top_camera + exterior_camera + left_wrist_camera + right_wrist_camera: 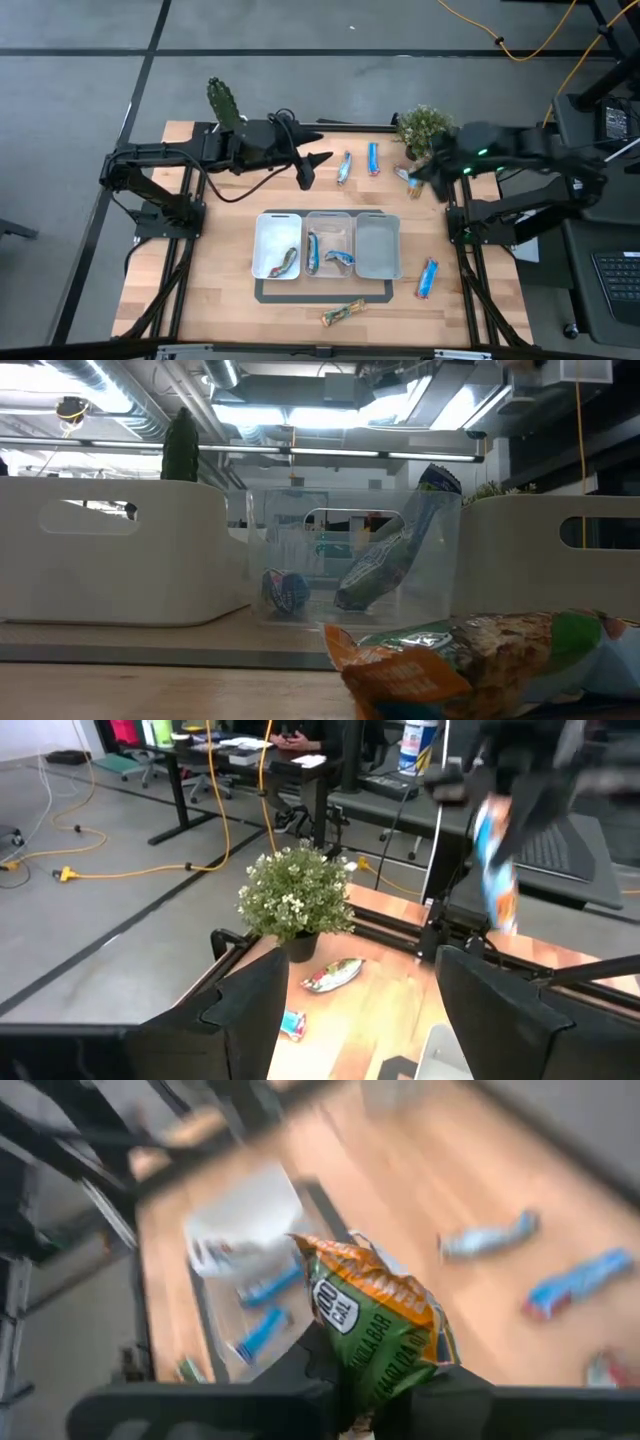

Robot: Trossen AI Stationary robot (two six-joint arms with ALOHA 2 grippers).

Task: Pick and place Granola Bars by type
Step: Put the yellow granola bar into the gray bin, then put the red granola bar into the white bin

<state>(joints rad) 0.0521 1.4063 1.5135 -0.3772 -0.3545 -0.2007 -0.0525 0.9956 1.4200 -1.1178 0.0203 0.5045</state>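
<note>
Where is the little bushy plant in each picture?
High view: the plant is at the table's far edge, right of centre, by the right gripper.
Low view: only its leafy top peeks over the right-hand tray.
Left wrist view: mid-picture, in a dark pot.
Right wrist view: not in it.
Landmark: the granola bar held in the right gripper, beside the plant.

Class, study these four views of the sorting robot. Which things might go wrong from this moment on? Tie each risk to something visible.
1. The right gripper pinches a green-and-orange bar by one end only; it might slip out.
2. That gripper hangs close to the small plant, so a swing might knock it.
3. The middle tray already holds blue bars; a drop there would mix types.
</note>
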